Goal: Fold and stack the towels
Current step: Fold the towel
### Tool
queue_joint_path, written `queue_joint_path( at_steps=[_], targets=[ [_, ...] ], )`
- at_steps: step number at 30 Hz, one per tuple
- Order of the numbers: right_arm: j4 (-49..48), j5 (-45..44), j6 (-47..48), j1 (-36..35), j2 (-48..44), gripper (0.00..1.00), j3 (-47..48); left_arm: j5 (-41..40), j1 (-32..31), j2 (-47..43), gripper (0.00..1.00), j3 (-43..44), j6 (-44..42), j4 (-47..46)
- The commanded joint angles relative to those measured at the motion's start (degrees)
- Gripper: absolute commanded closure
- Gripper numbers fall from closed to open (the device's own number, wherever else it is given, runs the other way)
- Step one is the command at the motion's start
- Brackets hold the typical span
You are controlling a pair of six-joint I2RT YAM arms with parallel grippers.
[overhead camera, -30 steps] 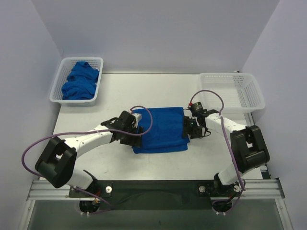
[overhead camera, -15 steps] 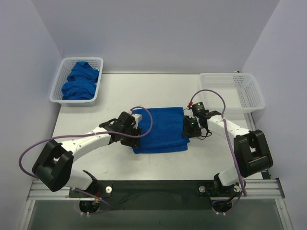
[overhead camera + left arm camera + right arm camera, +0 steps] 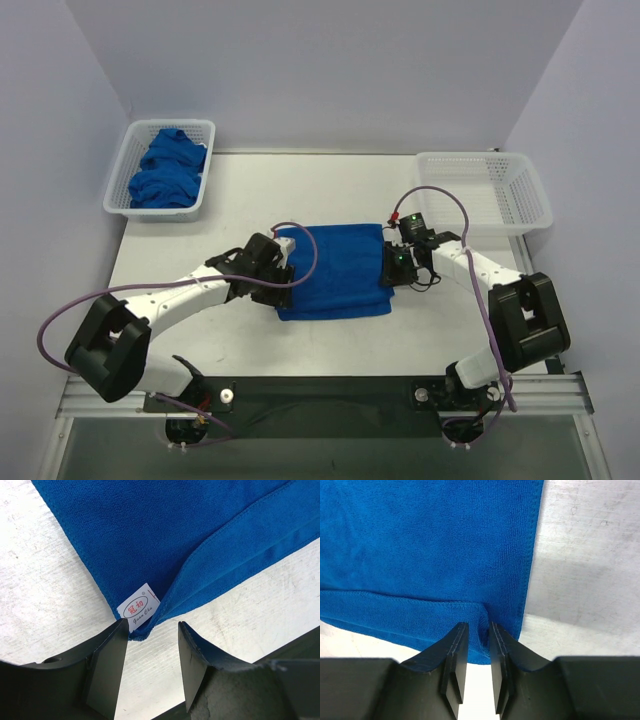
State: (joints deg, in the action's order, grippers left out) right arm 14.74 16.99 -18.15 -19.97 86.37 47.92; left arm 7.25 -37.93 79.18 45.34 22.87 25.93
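A royal-blue towel (image 3: 335, 268) lies folded into a rectangle in the middle of the table, its upper layer set back from the lower one's near edge. My left gripper (image 3: 283, 270) is open at its left end. In the left wrist view the towel's corner with the white tag (image 3: 139, 606) sits just at the tips of my left gripper (image 3: 150, 627), with bare table between the fingers. My right gripper (image 3: 388, 268) is at the right end. There, my right gripper (image 3: 479, 630) is closing on a small pucker of the towel (image 3: 430, 545) near its edge.
A white mesh basket (image 3: 118, 180) at the back left holds more crumpled blue towels (image 3: 168, 165). Another white mesh basket (image 3: 480, 195) stands at the back right with nothing in it. Purple cables loop over both arms.
Both grippers have narrowed at the towel's ends. The right one is closing down onto the cloth edge; the left gripper has stayed at the tagged corner.
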Motion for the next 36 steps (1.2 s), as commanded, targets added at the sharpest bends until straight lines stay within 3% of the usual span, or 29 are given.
queue_joint_path(
  at_steps=[1, 14, 21, 32, 36],
  targets=[
    [1.0, -1.2, 0.6, 0.0, 0.7, 0.78, 0.2, -0.4, -0.3, -2.0, 0.45, -0.2, -0.6, -0.7],
    [1.1, 0.3, 0.8, 0.8, 4.0, 0.77, 0.6, -0.1, -0.3, -2.3, 0.45, -0.2, -2.8, -0.7],
    [1.0, 0.0, 0.8, 0.9, 2.4, 1.0, 0.1, 0.1, -0.3, -1.6, 0.45, 0.7, -4.4, -0.8],
    [1.0, 0.2, 0.7, 1.1, 2.1, 1.0, -0.3, -2.1, -0.1, 1.0, 0.46, 2.6, -8.5, -1.2],
    [1.1, 0.1, 0.7, 1.1, 2.0, 1.0, -0.3, -1.0, 0.0, 2.1, 0.51, 3.3, -9.6, -1.7]
  ],
)
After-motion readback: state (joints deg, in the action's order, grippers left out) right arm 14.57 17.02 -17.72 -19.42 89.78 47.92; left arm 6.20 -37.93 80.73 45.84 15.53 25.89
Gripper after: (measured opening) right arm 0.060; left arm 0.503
